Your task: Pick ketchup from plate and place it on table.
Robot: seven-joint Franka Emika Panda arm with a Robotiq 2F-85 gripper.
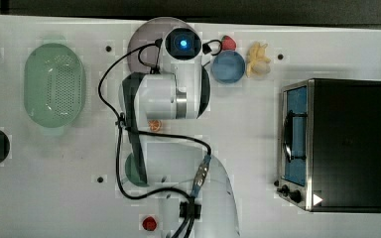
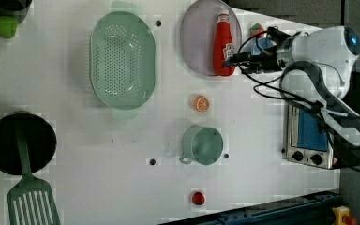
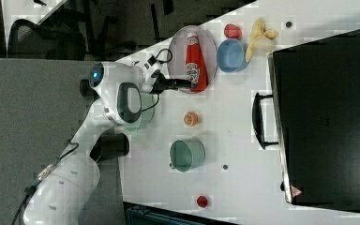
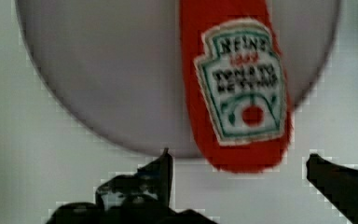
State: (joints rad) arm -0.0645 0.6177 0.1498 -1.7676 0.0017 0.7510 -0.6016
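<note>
Pincer: my black pincer stands wide apart with nothing between its tips, which flank the base end of the bottle without touching it.
Ketchup: I see the slim red ketchup bottle with white cap and green-edged label lying flat on the plate, its base overhanging the rim toward the pincer.
Plate: large round pale mauve-pink plate, resting on the tabletop near the far edge.
Neighbours: small blue bowl just beside the plate in the right view, a red strawberry near it.
Tabletop: broad white tabletop with dark bolt holes; a green perforated oval colander sits at the left view's left of the plate.
</note>
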